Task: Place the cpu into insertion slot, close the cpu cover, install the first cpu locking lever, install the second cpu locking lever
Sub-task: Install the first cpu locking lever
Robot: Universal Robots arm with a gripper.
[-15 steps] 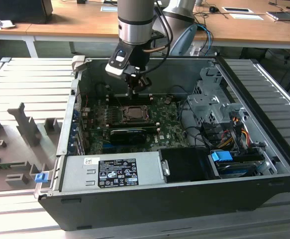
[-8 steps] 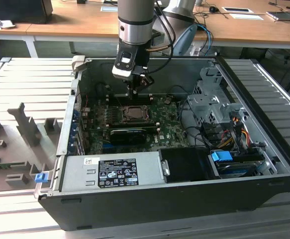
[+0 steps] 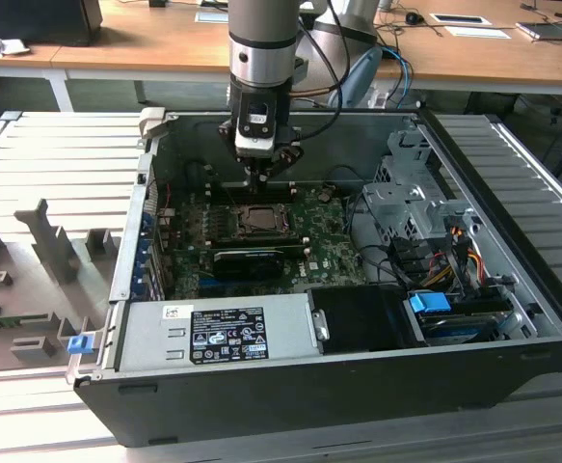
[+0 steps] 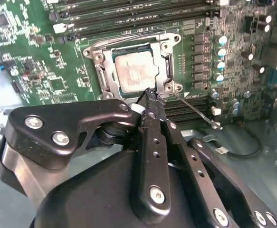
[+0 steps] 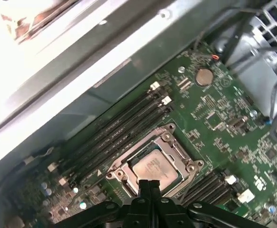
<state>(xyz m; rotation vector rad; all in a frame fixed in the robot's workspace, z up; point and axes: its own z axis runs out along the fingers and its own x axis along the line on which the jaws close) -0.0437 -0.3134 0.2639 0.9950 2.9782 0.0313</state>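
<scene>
Office desks (image 3: 117,53) behind; open PC case (image 3: 261,386) on slatted bench (image 3: 59,154). Pincer (image 4: 150,94) closed tight, carrying nothing, tip at corner of socket (image 4: 96,56), just beside cpu (image 4: 136,71). Chip seated already under apparently lowered cpu cover (image 4: 103,76). Prob. first-lever stage: thin lever (image 4: 195,111) sticking out unlatched; calls for careful downward press w/ tip.

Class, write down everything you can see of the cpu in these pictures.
The cpu is a small, flat, square chip with a pale grey, metallic-looking top. It lies level in its socket on the green motherboard. The silvery cpu cover is closed over its edges, framing the top. The gripper, fingers shut, hangs at one corner of the socket; whether it touches the chip cannot be told.
</scene>
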